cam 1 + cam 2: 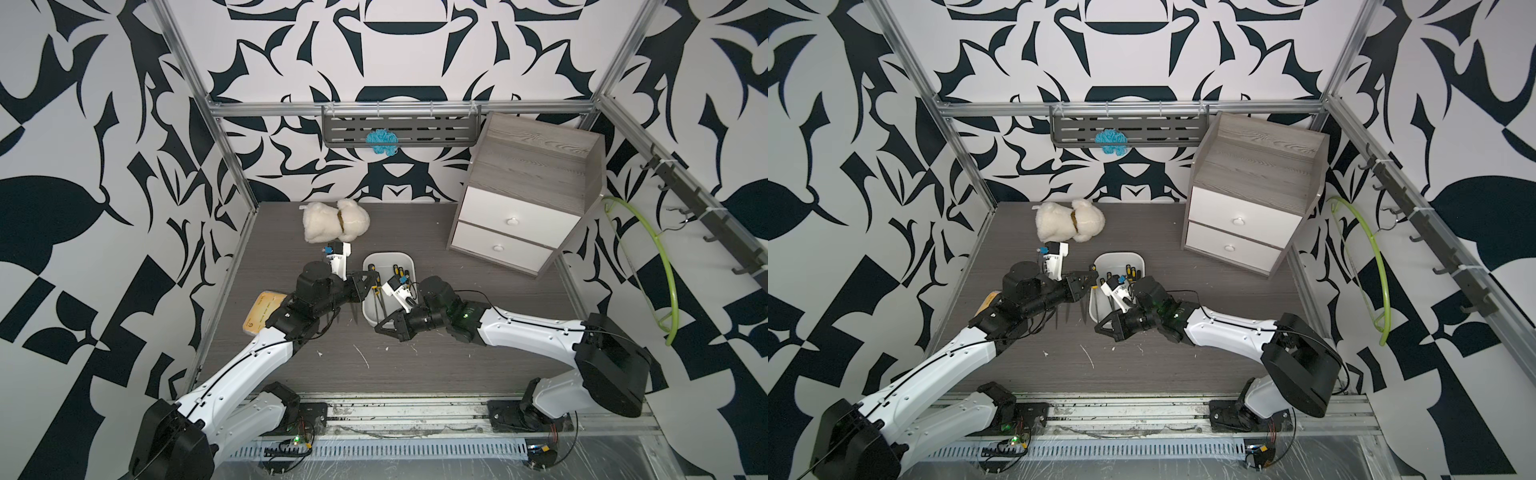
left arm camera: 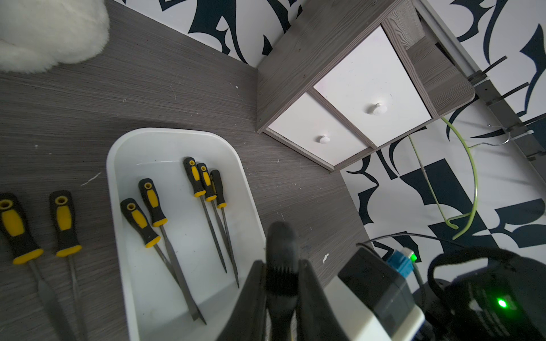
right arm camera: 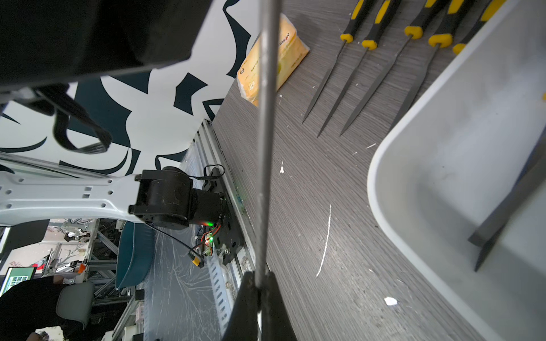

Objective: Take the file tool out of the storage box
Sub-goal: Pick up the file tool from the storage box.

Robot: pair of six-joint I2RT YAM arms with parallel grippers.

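Black rubbery handle clamped in the left gripper [image 2: 280,277]; that is the file tool [image 2: 280,242], held by its grip end. At the other end the right gripper [image 3: 258,280] is pinched tight on the same file's thin steel shaft, so 1 file, 2 claws. It hangs raised by the left side of the storage box [image 2: 113,177], which sits about mid-table [image 3: 295,206]; whether it is fully past the rim I cannot tell. 5 more files [image 2: 152,203] lie inside the box; at least 4 others [image 3: 354,76] lie in a row between the box and the table's left edge.

My read: a hand-over or a 2-handed lift out. To do it well, 1 claw should let go before the other pulls, or that slim shaft may bend or twist; lift until the tip clears the rim, then swing towards the row and lay it parallel. Bare steel looks slippery, so move slowly.

Writing now: the yellow packet [image 3: 291,53] near the left edge carries print and a small round logo, too blurred to read; nothing else legible.
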